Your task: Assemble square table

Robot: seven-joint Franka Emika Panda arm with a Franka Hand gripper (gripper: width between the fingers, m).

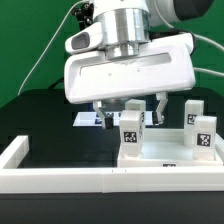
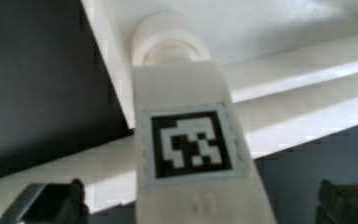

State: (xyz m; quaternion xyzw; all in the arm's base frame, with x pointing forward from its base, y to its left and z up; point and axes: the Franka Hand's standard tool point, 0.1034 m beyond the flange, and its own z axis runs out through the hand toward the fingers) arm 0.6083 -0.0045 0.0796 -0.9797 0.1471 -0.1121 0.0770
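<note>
1. Pincer: it hangs under the arm's large white wrist housing, above the near part of the black table. Both dark fingers point down and stand wide apart. Nothing is clamped between them.

2. Wrist view: the two dark fingertips show at opposite edges of the picture, with a tagged white leg in the gap between them. Neither fingertip touches the leg; a clear gap shows on each side.

3. That leg in the exterior view: it stands upright on the square slab, directly below the pincer, with its black-and-white tag facing the camera. Its top lies near the level of the fingertips.

4. Square slab: a white plate lying flat beneath and just in front of the pincer, against the low white border wall. A small tag shows on its front edge.

5. Other legs: two more tagged white legs stand upright on the slab, off to the exterior view's right of the pincer, well clear of the fingers. A fourth leg stands just behind the one below the pincer.

6. Marker board: a flat white sheet lies on the table behind the pincer, partly hidden by it.

7. Backdrop: green, behind the arm.
</note>
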